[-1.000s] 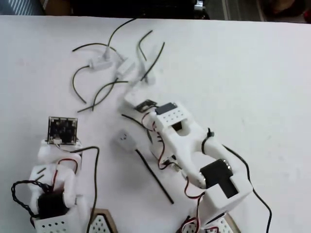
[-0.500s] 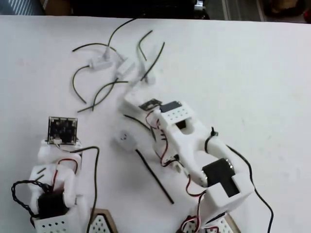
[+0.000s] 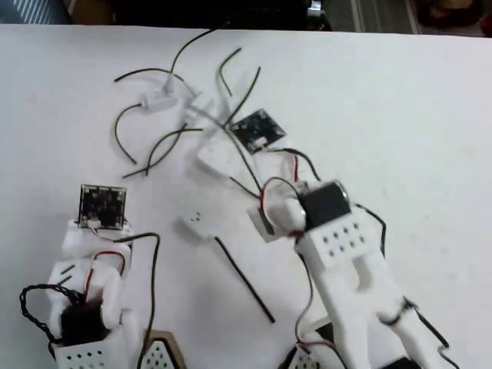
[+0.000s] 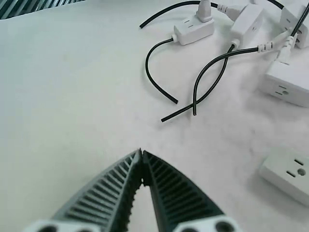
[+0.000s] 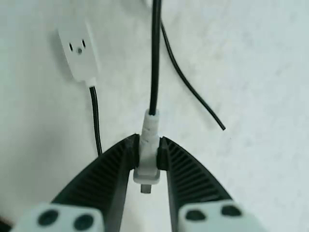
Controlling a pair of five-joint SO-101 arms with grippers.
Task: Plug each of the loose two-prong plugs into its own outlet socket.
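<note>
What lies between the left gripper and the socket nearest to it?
Nothing. In the left wrist view, the stretch of table between the left gripper and that socket is bare.

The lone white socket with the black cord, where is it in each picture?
High view: the socket lies mid-table, below the looped cords.
Left wrist view: past the shut left hand, nearer than the looped cords.
Right wrist view: beyond the right hand, beside the plug it grips.
Shared landmark: the white table.
</note>
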